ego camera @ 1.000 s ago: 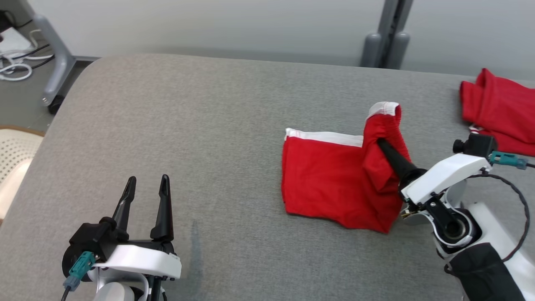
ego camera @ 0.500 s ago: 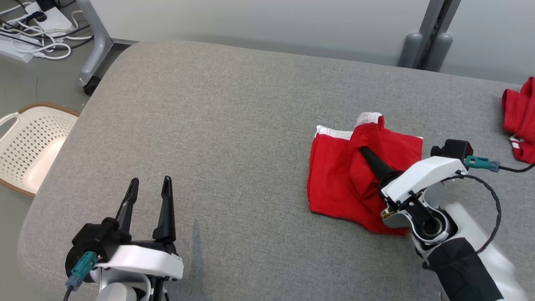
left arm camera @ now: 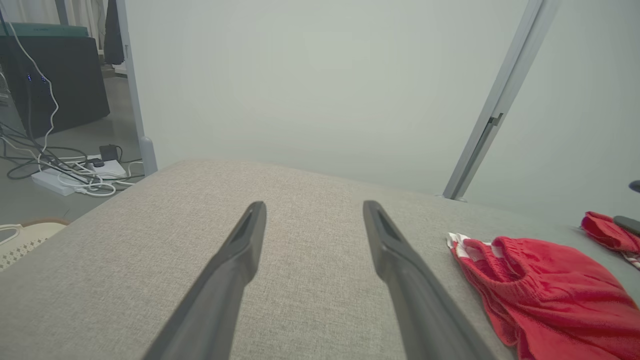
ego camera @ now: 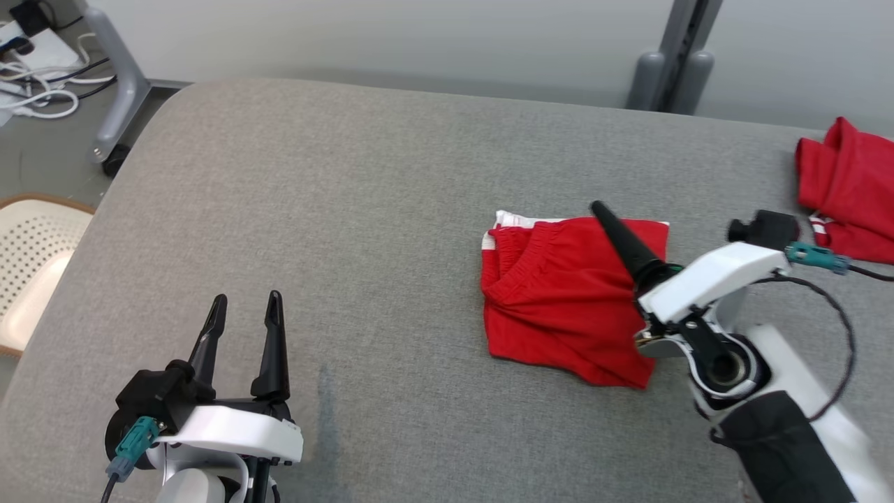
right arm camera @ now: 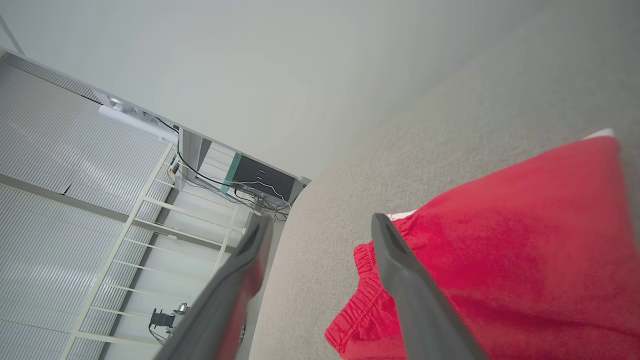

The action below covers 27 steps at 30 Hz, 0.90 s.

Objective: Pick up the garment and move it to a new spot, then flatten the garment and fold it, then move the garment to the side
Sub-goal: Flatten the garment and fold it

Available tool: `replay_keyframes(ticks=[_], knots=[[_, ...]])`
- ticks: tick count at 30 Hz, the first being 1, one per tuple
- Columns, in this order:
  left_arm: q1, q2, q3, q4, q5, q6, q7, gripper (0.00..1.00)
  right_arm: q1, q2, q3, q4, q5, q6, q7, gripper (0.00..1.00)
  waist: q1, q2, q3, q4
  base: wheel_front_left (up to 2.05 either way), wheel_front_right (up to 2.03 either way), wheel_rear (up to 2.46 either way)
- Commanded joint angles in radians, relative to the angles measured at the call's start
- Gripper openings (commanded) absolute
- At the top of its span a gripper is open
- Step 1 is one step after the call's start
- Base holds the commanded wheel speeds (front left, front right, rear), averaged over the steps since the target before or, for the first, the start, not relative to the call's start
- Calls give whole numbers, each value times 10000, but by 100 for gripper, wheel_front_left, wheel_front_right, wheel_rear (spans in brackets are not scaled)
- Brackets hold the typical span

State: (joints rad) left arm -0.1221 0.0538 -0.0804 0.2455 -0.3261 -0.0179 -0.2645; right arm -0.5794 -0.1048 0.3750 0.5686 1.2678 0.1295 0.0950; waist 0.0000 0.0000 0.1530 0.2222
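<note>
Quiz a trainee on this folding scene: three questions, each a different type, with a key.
1. True or false: the right gripper is clamped on the folded red garment.
2. Where is the cream basket? A) on top of the garment B) off the table, past its left edge C) under the right arm
3. Fill in: the left gripper stands ___ over bare table, holding nothing.
Key: 1 false, its jaws stand apart above the cloth with nothing between them; 2 B; 3 open.
</note>
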Motion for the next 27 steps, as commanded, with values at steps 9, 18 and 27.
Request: replay_keyframes(ticks=[9, 18, 27], knots=[[65, 103, 112, -29, 100, -84, -9, 100, 868, -1542, -251, -785, -947, 24, -1085, 100, 0, 0, -333, -500, 0, 0, 0], [-35, 89, 29, -25, 106, -104, -9, 100, 933, -1561, -332, 265, -1484, 24, -517, 100, 0, 0, -269, -535, 0, 0, 0], [-144, 67, -29, 43, 44, -133, -9, 100, -136, -1015, 41, 2268, -1660, 24, 1425, 100, 0, 0, -101, -214, 0, 0, 0]])
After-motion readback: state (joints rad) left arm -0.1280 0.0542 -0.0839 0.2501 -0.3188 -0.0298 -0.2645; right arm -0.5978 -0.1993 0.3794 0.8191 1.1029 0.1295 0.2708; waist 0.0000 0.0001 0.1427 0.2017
